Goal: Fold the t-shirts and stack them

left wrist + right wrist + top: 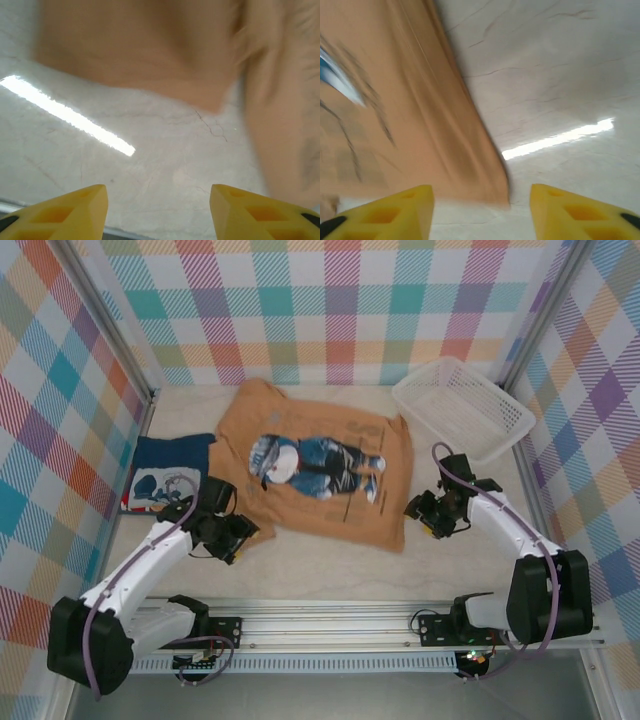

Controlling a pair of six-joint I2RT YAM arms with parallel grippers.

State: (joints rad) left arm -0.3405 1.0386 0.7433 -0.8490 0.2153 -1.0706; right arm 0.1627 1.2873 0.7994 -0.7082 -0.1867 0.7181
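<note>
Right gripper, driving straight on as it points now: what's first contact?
Probably the tan-orange t-shirt: its near corner lies just ahead of the open right gripper. Depth is unclear, so it may touch the bare table beside that corner first.

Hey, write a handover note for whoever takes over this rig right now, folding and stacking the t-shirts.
Left gripper: fingers open, empty, by the near-left corner of the tan-orange t-shirt.
Right gripper: fingers open, empty, at that shirt's near-right edge.
Tan-orange t-shirt lies spread flat, print up; navy t-shirt looks folded, just left of it.
Done: navy one, apparently. Left: fold the tan-orange one, stack both.
</note>
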